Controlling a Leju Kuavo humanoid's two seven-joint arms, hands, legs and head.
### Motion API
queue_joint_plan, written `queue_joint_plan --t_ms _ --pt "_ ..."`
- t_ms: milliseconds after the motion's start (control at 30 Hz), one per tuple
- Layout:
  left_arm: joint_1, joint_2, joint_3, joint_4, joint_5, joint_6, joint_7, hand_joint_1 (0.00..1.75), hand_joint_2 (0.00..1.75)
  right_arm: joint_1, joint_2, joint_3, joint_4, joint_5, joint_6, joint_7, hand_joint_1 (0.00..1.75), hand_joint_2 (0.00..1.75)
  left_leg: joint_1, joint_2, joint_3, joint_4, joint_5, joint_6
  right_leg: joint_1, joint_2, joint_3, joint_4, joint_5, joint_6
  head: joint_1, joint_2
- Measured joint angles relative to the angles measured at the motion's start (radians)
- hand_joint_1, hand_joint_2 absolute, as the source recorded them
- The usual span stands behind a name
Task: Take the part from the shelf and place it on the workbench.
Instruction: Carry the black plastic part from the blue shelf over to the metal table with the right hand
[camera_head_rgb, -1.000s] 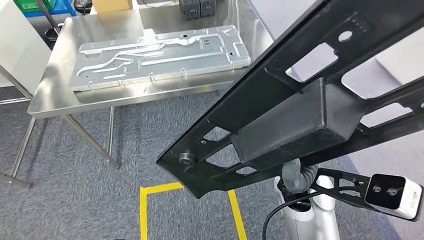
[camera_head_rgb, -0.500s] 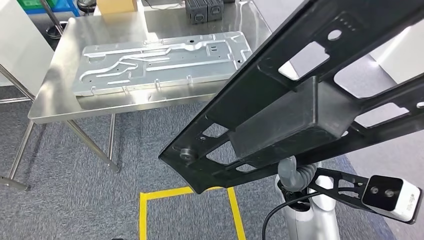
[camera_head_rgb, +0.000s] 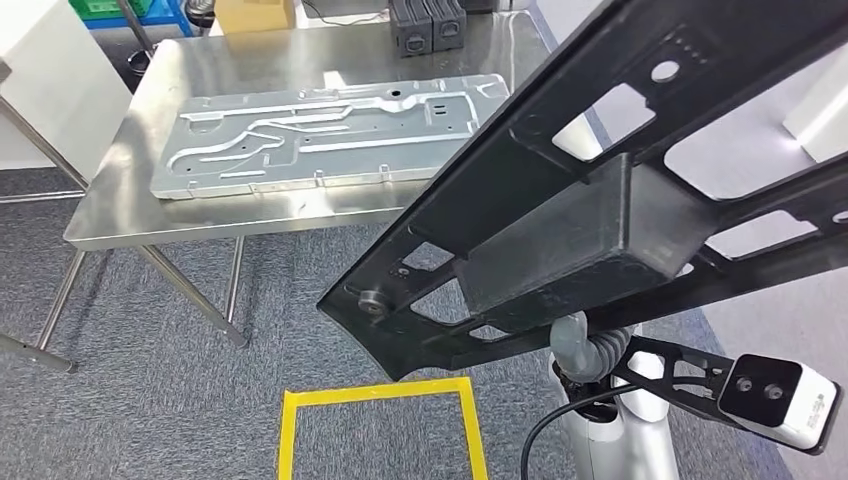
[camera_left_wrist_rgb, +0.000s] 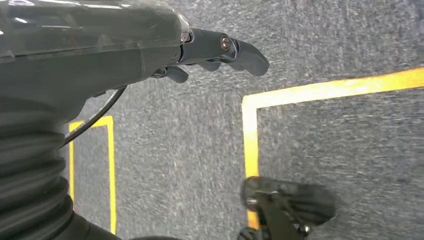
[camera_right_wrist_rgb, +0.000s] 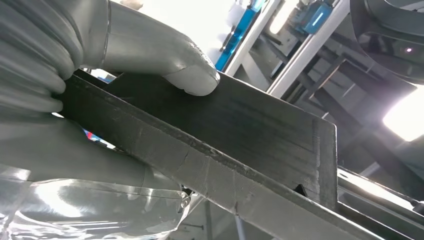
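Observation:
A long black frame-like part (camera_head_rgb: 600, 220) with cut-outs and a box-shaped block fills the right of the head view, held tilted up in the air. My right hand (camera_right_wrist_rgb: 100, 100) grips one edge of the part (camera_right_wrist_rgb: 240, 135), with the thumb (camera_right_wrist_rgb: 192, 77) pressed on its flat face. The right forearm (camera_head_rgb: 600, 430) rises from below, behind the part. The steel workbench (camera_head_rgb: 130, 215) stands ahead on the left, and a large silver stamped plate (camera_head_rgb: 330, 130) lies on it. My left hand (camera_left_wrist_rgb: 150, 50) hangs over the carpet with nothing in it, its fingers (camera_left_wrist_rgb: 235, 50) apart from the thumb.
Black boxes (camera_head_rgb: 428, 25) and a cardboard box (camera_head_rgb: 255, 12) sit at the workbench's far edge. Blue bins (camera_head_rgb: 150, 12) stand beyond it, and a white panel (camera_head_rgb: 40, 90) is at the left. A yellow tape square (camera_head_rgb: 380, 395) marks the grey carpet in front of me.
The camera has moved: the workbench and the floor tape have shifted right and down in the picture. The black part stays in my right hand's grip at the same tilt.

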Motion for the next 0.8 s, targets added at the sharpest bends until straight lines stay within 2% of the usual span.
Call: queue_joint_plan --t_ms 33,100,167,200,233,267,333,367,400,433,500,533,567,633,733,767,800 --pt "-0.002 0.0 0.0 0.0 -0.001 0.0 0.0 0.0 1.75 0.0 0.0 0.001 0.0 0.0 -0.002 -0.002 1.75 1.75 -0.007 0.015 0.019 -0.049 0.02 0.007 0.003 -0.006 0.008 0.0 -0.008 0.004 0.0 0.0" --pt "-0.004 0.0 0.0 0.0 -0.002 0.001 0.0 0.0 1.75 0.0 -0.001 0.002 -0.001 -0.001 -0.003 -0.006 1.75 1.75 -0.016 0.028 0.033 -0.08 0.018 0.016 0.006 -0.018 0.015 -0.004 -0.017 0.014 0.001 0.0" --pt "-0.001 -0.001 0.0 0.0 -0.004 0.001 0.0 0.0 1.75 -0.001 -0.001 0.004 -0.003 -0.003 -0.003 -0.01 1.75 1.75 -0.012 0.015 0.039 -0.091 0.018 0.023 0.006 -0.024 0.023 -0.007 -0.024 0.025 0.001 0.0" --pt "0.0 -0.002 0.0 0.0 -0.004 0.001 0.0 0.0 1.75 -0.002 -0.001 0.006 -0.004 -0.005 -0.004 -0.011 1.75 1.75 -0.009 0.009 0.046 -0.099 0.018 0.027 0.005 -0.014 0.021 0.004 -0.031 0.03 0.002 0.0" --pt "0.0 -0.002 0.0 0.0 -0.004 0.001 0.0 0.0 1.75 -0.003 -0.001 0.007 -0.006 -0.008 -0.004 -0.012 1.75 1.75 -0.005 0.005 0.053 -0.106 0.018 0.031 0.004 0.001 0.006 0.035 -0.046 0.035 0.003 0.0" --pt "0.0 -0.003 0.0 0.0 -0.005 0.002 0.0 0.0 1.75 -0.003 -0.002 0.009 -0.008 -0.011 -0.003 -0.012 1.75 1.75 -0.002 0.002 0.059 -0.11 0.016 0.035 0.001 0.018 -0.024 0.088 -0.066 0.039 0.004 0.0" --pt "-0.004 -0.003 0.0 0.0 -0.005 0.002 0.0 0.0 1.75 0.0 -0.005 0.009 -0.008 -0.018 -0.003 -0.01 1.75 1.75 -0.002 -0.006 0.069 -0.112 0.008 0.039 -0.004 0.033 -0.112 0.218 -0.101 0.045 0.004 0.0" --pt "-0.005 -0.003 0.0 0.0 -0.005 0.002 0.0 0.0 1.75 0.002 -0.007 0.009 -0.007 -0.021 -0.003 -0.009 1.75 1.75 -0.002 -0.011 0.075 -0.112 0.002 0.039 -0.007 0.034 -0.147 0.257 -0.098 0.047 0.004 0.0" --pt "-0.004 -0.003 0.0 0.0 -0.005 0.002 0.0 0.0 1.75 0.004 -0.009 0.01 -0.006 -0.025 -0.003 -0.009 1.75 1.75 -0.002 -0.016 0.083 -0.111 -0.004 0.038 -0.009 0.034 -0.166 0.262 -0.077 0.048 0.004 0.0" --pt "-0.003 -0.004 0.0 0.0 -0.005 0.002 -0.001 0.0 1.75 0.004 -0.011 0.01 -0.006 -0.029 -0.003 -0.008 1.75 1.75 -0.001 -0.02 0.093 -0.111 -0.012 0.036 -0.011 0.034 -0.165 0.228 -0.036 0.048 0.004 0.0" --pt "-0.001 -0.005 0.001 0.0 -0.005 0.002 -0.001 0.0 1.75 0.004 -0.012 0.011 -0.006 -0.037 -0.002 -0.007 1.75 1.75 0.0 -0.025 0.112 -0.11 -0.026 0.032 -0.013 0.034 -0.137 0.125 0.05 0.047 0.004 0.0" --pt "-0.001 -0.005 0.001 0.0 -0.005 0.002 -0.002 0.0 1.75 0.003 -0.012 0.011 -0.006 -0.039 -0.002 -0.007 1.75 1.75 0.001 -0.027 0.118 -0.109 -0.03 0.03 -0.014 0.034 -0.125 0.089 0.076 0.046 0.005 0.0" --pt "-0.001 -0.006 0.001 0.0 -0.005 0.002 -0.002 0.0 1.75 0.003 -0.012 0.011 -0.006 -0.039 -0.002 -0.007 1.75 1.75 0.001 -0.027 0.12 -0.109 -0.032 0.029 -0.014 0.034 -0.119 0.073 0.086 0.046 0.005 0.0" --pt "-0.002 -0.006 0.001 0.0 -0.005 0.002 -0.002 0.0 1.75 0.002 -0.012 0.011 -0.006 -0.04 -0.002 -0.007 1.75 1.75 -0.001 -0.029 0.12 -0.107 -0.037 0.025 -0.012 0.035 -0.112 0.053 0.087 0.043 0.005 0.0" --pt "-0.005 -0.005 0.005 0.0 -0.004 0.002 -0.007 0.0 1.75 0.0 -0.014 0.014 -0.008 -0.049 -0.002 -0.005 1.75 1.75 -0.001 -0.029 0.126 -0.097 -0.064 -0.004 -0.009 0.042 -0.087 0.009 0.067 0.012 0.002 0.0" --pt "-0.005 -0.004 0.006 0.0 -0.004 0.002 -0.009 0.0 1.75 -0.001 -0.014 0.015 -0.009 -0.051 -0.002 -0.006 1.75 1.75 0.001 -0.028 0.116 -0.071 -0.079 -0.013 -0.01 0.043 -0.08 0.008 0.061 0.002 0.0 0.0" --pt "-0.005 -0.003 0.006 0.0 -0.004 0.002 -0.01 0.0 1.75 -0.001 -0.013 0.016 -0.009 -0.052 -0.003 -0.007 1.75 1.75 0.003 -0.028 0.091 -0.021 -0.1 -0.018 -0.011 0.041 -0.074 0.006 0.057 -0.003 -0.002 0.0"
